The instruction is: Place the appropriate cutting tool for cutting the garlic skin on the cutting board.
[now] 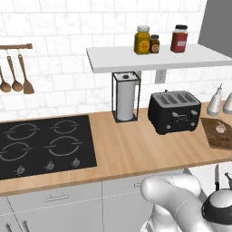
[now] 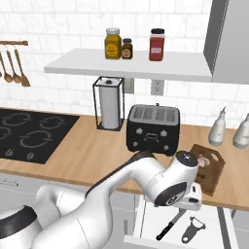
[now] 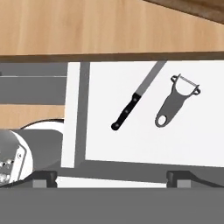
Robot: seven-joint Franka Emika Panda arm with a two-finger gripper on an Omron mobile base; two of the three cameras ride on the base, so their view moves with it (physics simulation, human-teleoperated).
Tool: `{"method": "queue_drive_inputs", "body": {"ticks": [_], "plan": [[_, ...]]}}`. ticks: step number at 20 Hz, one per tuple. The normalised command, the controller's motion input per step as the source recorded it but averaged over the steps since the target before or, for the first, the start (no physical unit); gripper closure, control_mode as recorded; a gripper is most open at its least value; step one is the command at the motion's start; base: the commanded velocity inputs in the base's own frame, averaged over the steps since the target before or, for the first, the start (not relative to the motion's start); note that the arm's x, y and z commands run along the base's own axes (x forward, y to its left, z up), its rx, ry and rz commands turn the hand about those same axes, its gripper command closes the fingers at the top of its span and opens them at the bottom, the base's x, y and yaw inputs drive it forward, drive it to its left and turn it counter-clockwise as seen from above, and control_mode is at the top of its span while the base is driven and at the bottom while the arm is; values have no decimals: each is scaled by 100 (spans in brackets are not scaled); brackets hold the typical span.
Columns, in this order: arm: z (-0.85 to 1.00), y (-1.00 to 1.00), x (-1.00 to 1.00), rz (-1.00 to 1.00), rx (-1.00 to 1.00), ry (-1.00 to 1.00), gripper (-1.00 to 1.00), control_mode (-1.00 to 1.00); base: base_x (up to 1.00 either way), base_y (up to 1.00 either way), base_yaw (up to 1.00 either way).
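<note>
The cutting tool (image 3: pixel 131 105) lies slantwise in the open drawer (image 3: pixel 144 144), handle nearest the hand (image 3: pixel 112 177) above; fingers spread wide, holding nothing

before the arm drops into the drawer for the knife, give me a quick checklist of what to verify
1. Drawer open, contents exposed: ok.
2. Knife lies flat in the drawer, black handle toward the camera, blade away: ok.
3. Knife apart from the peeler, with a gap between them: ok.
4. Gripper hangs above the drawer, nothing between the fingertips: ok. How wide the jaws stand: wide open.
5. Gripper centred over the knife handle: not ok; the handle sits well above the fingertips in the hand view.
6. Cutting board has bare room beside the garlic: ok.
</note>
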Motion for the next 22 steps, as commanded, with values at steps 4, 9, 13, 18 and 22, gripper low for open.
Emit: {"method": "queue_drive_inputs", "body": {"ticks": [4, 9, 13, 18, 22], "plan": [[-34, -42, -20, -1, 0, 2, -100, -100, 0, 0, 0], [-35, -27, -7, -1, 0, 5, -100, -100, 0, 0, 0], [-21, -26, -1, 0, 0, 4, -100, -100, 0, 0, 0], [-18, -14, -1, -1, 0, 4, -100, -100, 0, 0, 0], [-24, 0, 0, -1, 0, 1, -100, -100, 0, 0, 0]]}}
